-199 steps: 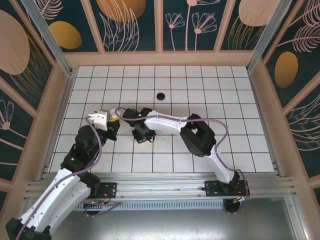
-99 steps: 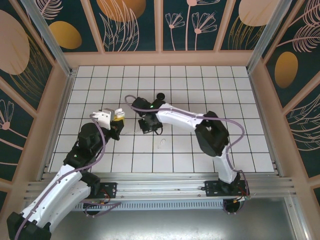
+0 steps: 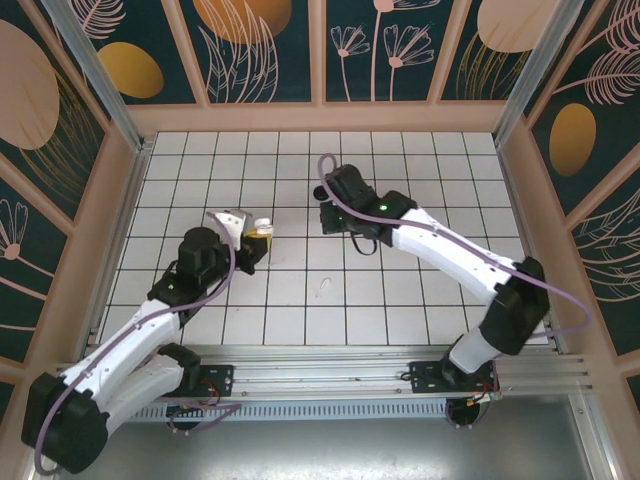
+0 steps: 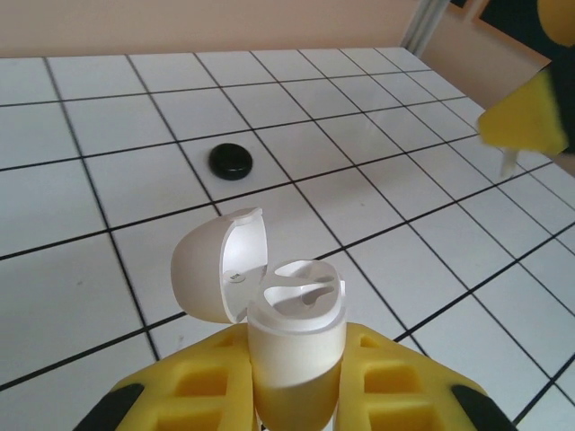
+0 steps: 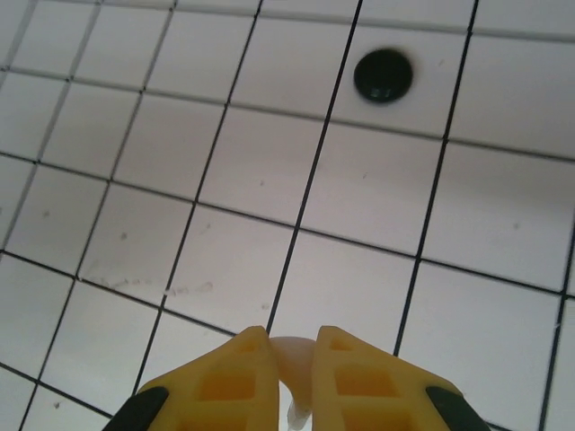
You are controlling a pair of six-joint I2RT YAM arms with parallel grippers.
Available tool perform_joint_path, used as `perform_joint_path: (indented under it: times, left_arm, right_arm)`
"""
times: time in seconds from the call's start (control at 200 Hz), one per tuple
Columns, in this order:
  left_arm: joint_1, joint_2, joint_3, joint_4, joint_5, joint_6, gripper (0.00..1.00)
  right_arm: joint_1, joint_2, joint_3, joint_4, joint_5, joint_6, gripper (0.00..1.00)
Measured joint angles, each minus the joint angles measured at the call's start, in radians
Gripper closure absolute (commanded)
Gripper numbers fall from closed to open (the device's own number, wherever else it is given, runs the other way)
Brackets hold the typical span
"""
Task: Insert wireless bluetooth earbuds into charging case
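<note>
Left gripper (image 4: 296, 364) sits left of centre over the white tiled table (image 3: 420, 300). Its yellow fingers (image 4: 395, 382) are clamped on the lower body of the white charging case (image 4: 296, 314), which stands upright between them. The case's lid (image 4: 220, 269) is swung back on its hinge to the left and stands open, baring the moulded hollows in the top. From above, the case (image 3: 262, 226) shows as a pale spot at the tip of the left arm.

Further right and nearer the arm bases, a loose white earbud (image 3: 323, 287) lies on a tile between the two arms, well apart from both grippers.

Right of it and further back, the right gripper (image 5: 292, 346) hangs over the tiles. Its two yellow fingers are pressed together on a held white earbud (image 5: 292, 359), whose thin stem pokes out between the pads. In the left wrist view this bud's stem shows at the upper right edge under a yellow finger.

A black disc (image 5: 384, 74) lies flat on a tile beyond the right gripper, and in the left wrist view it lies beyond the open case.
</note>
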Motion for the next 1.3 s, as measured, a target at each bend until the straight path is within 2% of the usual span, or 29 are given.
perform_joint_path:
  times: [0.215,0.365,0.666,0.956,1.301]
  left_arm:
    - [-0.007,0.196,0.084,0.122,0.098,-0.062,1.0]
    - [-0.072,0.327,0.156,0.182,0.135,-0.073,1.0]
    - [-0.163,0.529,0.245,0.435,0.343,-0.074,1.0]
    - [-0.203,0.562,0.282,0.561,0.489,-0.059,0.98]
    - [-0.204,0.498,0.23,0.632,0.533,-0.046,0.98]
  right_arm:
    - [-0.026,-0.208,-0.119,0.091,0.003,-0.045,0.9]
    - [-0.04,-0.33,-0.185,0.141,-0.012,-0.076,0.9]
    - [-0.085,-0.493,-0.306,0.259,-0.167,-0.146,0.9]
    - [-0.098,-0.502,-0.331,0.334,-0.378,-0.227,0.9]
    - [-0.102,-0.502,-0.377,0.435,-0.519,-0.288,0.89]
